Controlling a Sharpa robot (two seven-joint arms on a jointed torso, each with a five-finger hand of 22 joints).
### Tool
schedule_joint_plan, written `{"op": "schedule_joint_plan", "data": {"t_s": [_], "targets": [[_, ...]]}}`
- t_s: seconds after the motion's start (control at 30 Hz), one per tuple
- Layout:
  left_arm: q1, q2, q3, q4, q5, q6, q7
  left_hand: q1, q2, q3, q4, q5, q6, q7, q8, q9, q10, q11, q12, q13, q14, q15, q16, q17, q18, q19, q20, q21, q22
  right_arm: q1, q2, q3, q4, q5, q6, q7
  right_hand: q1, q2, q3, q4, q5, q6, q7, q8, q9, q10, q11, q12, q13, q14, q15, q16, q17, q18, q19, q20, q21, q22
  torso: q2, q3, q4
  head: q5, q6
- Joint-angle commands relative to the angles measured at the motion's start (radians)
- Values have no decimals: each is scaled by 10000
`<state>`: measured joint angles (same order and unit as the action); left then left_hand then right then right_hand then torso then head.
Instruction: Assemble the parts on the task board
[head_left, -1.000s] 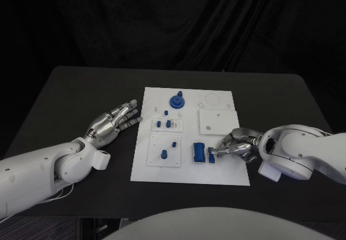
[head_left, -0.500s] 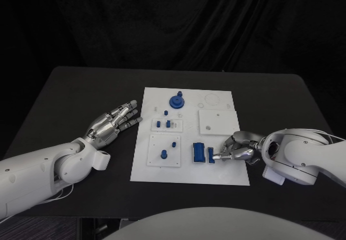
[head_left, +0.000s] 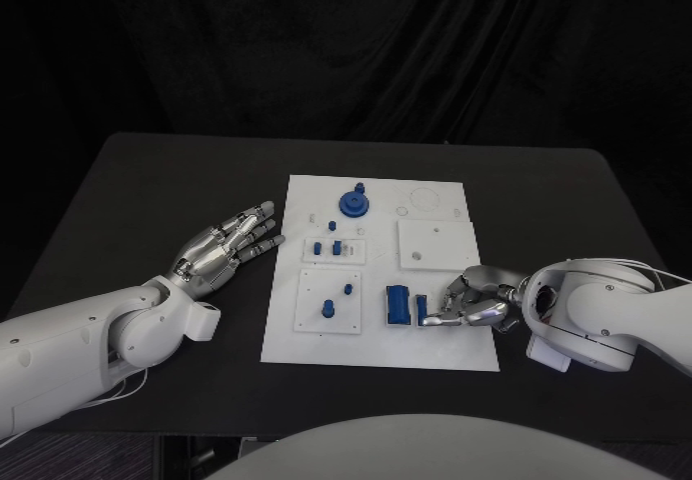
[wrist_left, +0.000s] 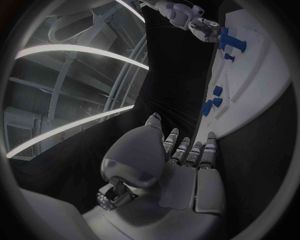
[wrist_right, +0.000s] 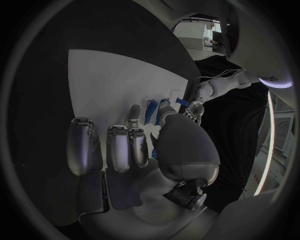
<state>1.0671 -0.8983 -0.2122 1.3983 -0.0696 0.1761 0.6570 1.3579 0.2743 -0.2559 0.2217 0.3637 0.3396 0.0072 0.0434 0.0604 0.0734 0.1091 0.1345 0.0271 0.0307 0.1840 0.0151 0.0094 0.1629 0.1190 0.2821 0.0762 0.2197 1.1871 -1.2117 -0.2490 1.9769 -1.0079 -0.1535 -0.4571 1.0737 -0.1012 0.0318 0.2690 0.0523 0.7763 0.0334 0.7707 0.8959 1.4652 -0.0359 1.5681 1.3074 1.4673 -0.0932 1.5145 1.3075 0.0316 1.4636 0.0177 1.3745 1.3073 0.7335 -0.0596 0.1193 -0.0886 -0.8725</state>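
The white task board (head_left: 378, 345) lies mid-table. A blue block (head_left: 397, 303) and a narrow blue piece (head_left: 421, 306) stand near its front right. My right hand (head_left: 464, 300) hovers above the board there, nearly shut, fingers curled beside the narrow piece; nothing is gripped. In the right wrist view those fingers (wrist_right: 119, 145) reach toward the blue pieces (wrist_right: 153, 111). My left hand (head_left: 228, 243) is held open above the table left of the board; its wrist view shows the hand (wrist_left: 181, 160) beside the board (wrist_left: 262, 85).
A round blue part (head_left: 353, 203) stands at the board's far side. Small blue pieces (head_left: 329, 246) sit mid-left, and another (head_left: 335, 305) on a raised white square. A plain raised square (head_left: 436, 242) lies behind my right hand. Black table (head_left: 159, 190) surrounds the board.
My right hand has slid slightly toward the front edge of the board and its fingers have stayed mostly curled beside the narrow piece. The left hand has not moved.
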Motion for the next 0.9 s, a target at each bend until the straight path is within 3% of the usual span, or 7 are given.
{"op": "schedule_joint_plan", "data": {"t_s": [0.03, 0.4, 0.73, 0.77, 0.9], "targets": [[-33, 13, -8, 0, 24, 79, -17, 110, 27, 14, -50, 50, 34, 35, 21, 13, -10, 69, 40, 6, 2, 43, 44, 10, 73, 48, 13, 65, -9, -39, 20, -3, -6, -112, 379, 93, 223, 97, 15, 24, -45, -14, -82, 63, 41, 1055, -64, 27, 2634, 707, -82, -48, 977, 189, 177, -71, -45, 1958, 15, -1, 6, 1, -1], [-40, 8, -8, 0, 23, 79, -23, 119, 31, 20, -69, 64, 71, 55, 29, 20, -11, 64, 40, 6, 3, 45, 45, 10, 72, 47, 13, 65, -15, -60, 138, -3, -63, -112, 444, 12, 482, 161, -9, -19, -40, 35, -106, 163, 105, 1055, -83, 27, 2634, 709, -96, -46, 991, 191, 173, -84, -59, 1955, 16, -3, -5, 21, -1], [-44, 9, -8, -3, 23, 91, -30, 124, 31, 23, -83, 72, 94, 68, 34, 25, -13, 62, 37, 6, 4, 46, 45, 10, 71, 49, 14, 66, -15, -79, 259, -3, -127, -112, 155, -68, 796, 505, 34, -142, 3, 205, -162, 412, 256, 1055, -129, 27, 2634, 729, -129, -28, 1042, 170, 230, -105, 29, 1987, 9, -2, 4, 54, -1], [-44, 6, -8, -4, 23, 91, -31, 124, 31, 23, -83, 72, 94, 68, 34, 25, -13, 62, 37, 6, 4, 46, 45, 10, 71, 49, 14, 66, -15, -81, 271, -3, -136, -112, 126, -69, 889, 688, 81, -191, 55, 266, -187, 489, 302, 1055, -152, 27, 2634, 730, -142, -31, 1039, 171, 237, -117, 31, 1988, 9, -4, 3, 55, -1], [-45, 0, -8, -9, 23, 86, -35, 124, 31, 23, -83, 72, 94, 68, 34, 25, -13, 62, 37, 6, 4, 46, 45, 10, 71, 49, 14, 66, -15, -87, 325, -3, -186, -112, 13, -77, 954, 828, 99, -234, 90, 297, -210, 539, 338, 1055, -169, 27, 2634, 730, -159, -35, 1035, 168, 245, -128, 38, 1991, 9, -8, -4, 72, -1]]}}
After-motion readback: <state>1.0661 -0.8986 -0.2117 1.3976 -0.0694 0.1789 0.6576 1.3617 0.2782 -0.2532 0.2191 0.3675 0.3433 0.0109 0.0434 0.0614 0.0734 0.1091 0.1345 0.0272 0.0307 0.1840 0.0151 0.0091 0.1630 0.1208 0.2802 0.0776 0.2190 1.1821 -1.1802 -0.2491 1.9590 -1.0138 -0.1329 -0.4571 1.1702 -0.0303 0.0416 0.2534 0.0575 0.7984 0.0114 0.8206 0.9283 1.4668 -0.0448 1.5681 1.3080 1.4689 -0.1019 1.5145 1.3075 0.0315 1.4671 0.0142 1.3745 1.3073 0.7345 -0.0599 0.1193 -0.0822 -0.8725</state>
